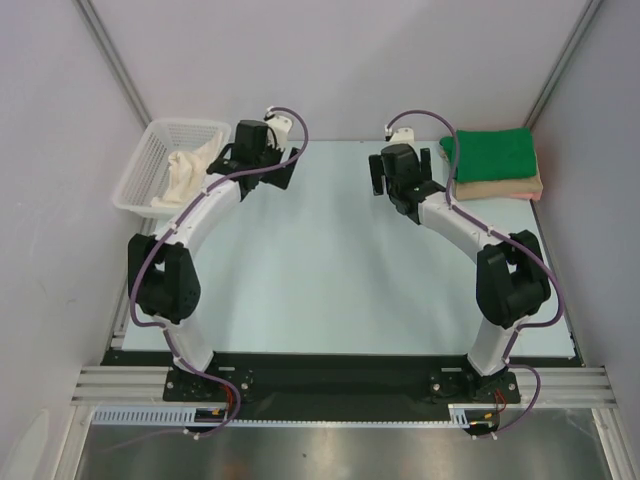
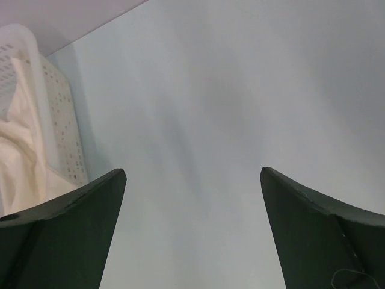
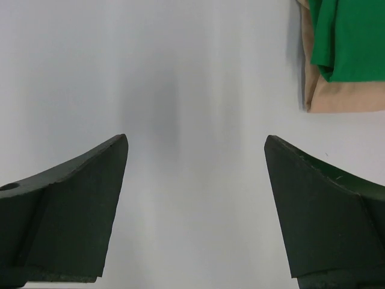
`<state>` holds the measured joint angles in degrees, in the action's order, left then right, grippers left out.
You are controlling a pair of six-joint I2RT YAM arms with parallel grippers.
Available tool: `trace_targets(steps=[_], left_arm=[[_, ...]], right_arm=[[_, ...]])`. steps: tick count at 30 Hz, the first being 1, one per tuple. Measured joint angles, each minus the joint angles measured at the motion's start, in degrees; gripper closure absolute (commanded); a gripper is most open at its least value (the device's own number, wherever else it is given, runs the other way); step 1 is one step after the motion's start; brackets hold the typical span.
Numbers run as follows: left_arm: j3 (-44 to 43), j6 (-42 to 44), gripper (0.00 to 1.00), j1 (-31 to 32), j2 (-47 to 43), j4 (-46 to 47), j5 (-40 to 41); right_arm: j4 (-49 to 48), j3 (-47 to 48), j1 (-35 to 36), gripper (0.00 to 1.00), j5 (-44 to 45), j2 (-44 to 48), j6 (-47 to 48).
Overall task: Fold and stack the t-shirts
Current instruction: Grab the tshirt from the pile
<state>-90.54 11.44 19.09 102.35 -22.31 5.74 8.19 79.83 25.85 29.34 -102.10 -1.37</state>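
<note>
Pale blue table [image 1: 330,290], plain white walls [image 1: 330,60]

A lab test cell: white panels [image 1: 330,60] in aluminium framing [image 1: 112,62] enclose a pale table [image 1: 320,280].

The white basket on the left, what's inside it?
A crumpled cream-white t-shirt lies inside the basket. The cloth covers much of the basket's floor, so whether anything lies beneath it cannot be seen.

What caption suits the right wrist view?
Open right claw over the table; green t-shirt atop peach t-shirt at the frame's corner.
</note>
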Motion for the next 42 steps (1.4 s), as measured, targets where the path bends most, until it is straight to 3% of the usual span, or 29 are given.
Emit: trace_targets(steps=[4, 12, 14, 21, 26, 36, 42], left_arm=[[-0.1, 4.0, 0.00, -2.7, 0.0, -0.4, 0.5], [-0.1, 13.4, 0.00, -7.6, 0.1, 1.0, 11.2], [-0.9, 14.4, 0.10, -9.1, 0.6, 1.3, 12.5], [-5.5, 14.5, 0.11, -15.9, 3.9, 0.7, 11.6], [-5.6, 14.1, 0.25, -18.5, 6.1, 0.0, 10.1], [-6.3, 13.6, 0.25, -18.3, 9.0, -3.3, 4.3], [-6.3, 13.5, 0.33, -18.1, 9.0, -3.6, 3.1]], right_arm=[[0.7, 0.0, 0.3, 0.00, -1.3, 0.0, -0.1], [3.8, 0.0, 0.5, 0.00, -9.1, 0.0, 2.1], [5.2, -0.1, 0.5, 0.00, -12.8, 0.1, 3.0], [8.5, -0.4, 0.6, 0.02, -20.3, 0.4, 3.8], [8.9, -0.9, 0.5, 0.02, -22.8, 0.5, 3.8], [10.0, -1.8, -0.1, 0.02, -25.6, 0.5, 3.6], [10.0, -1.8, -0.5, 0.02, -26.7, 0.5, 3.6]])
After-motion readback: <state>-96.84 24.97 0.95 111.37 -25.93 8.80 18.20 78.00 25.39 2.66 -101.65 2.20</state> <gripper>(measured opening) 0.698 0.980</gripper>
